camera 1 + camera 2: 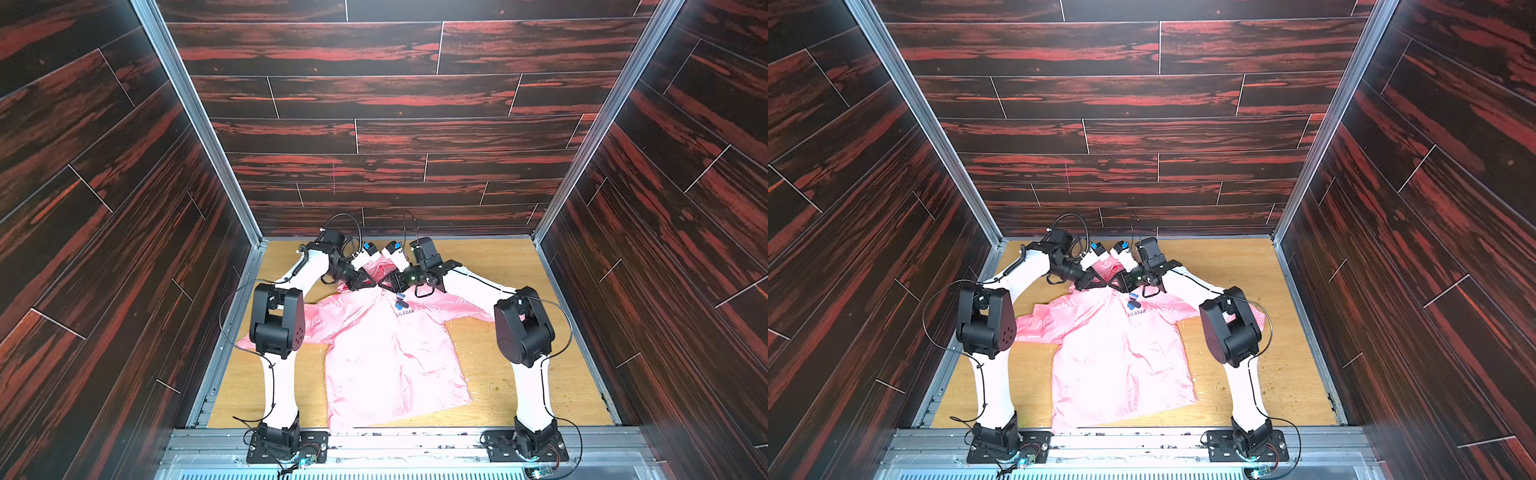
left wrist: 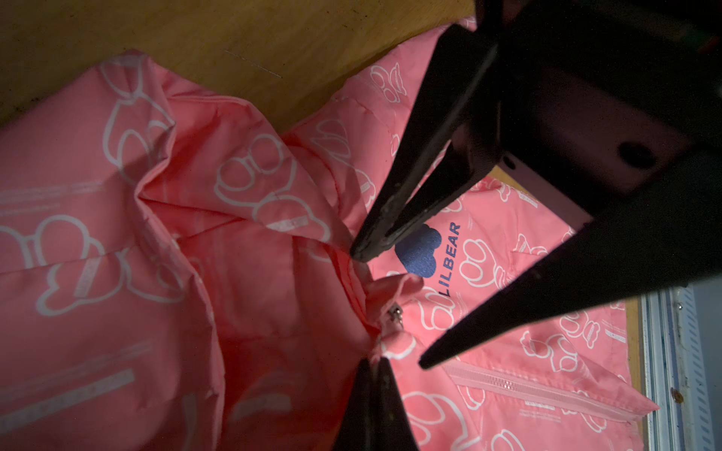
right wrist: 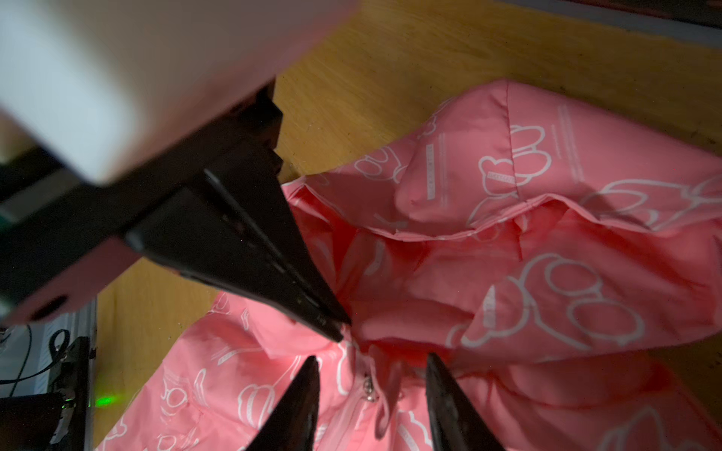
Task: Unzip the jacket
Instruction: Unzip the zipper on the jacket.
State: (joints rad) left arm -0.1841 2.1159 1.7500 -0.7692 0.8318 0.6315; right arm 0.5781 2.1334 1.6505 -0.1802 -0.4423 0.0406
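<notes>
Right wrist view: your right gripper (image 3: 371, 357) spreads astride the zipper pull (image 3: 369, 387); left gripper (image 3: 344, 331) pinches the jacket (image 3: 547, 273) just beside it; fabric looks limp, slippery; take the pull.

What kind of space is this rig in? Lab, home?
Probably an enclosed robot test cell, not a home: wood-look panelled walls on an aluminium frame, two robot arms bolted to a metal rail, one pink jacket on a wooden table.
</notes>
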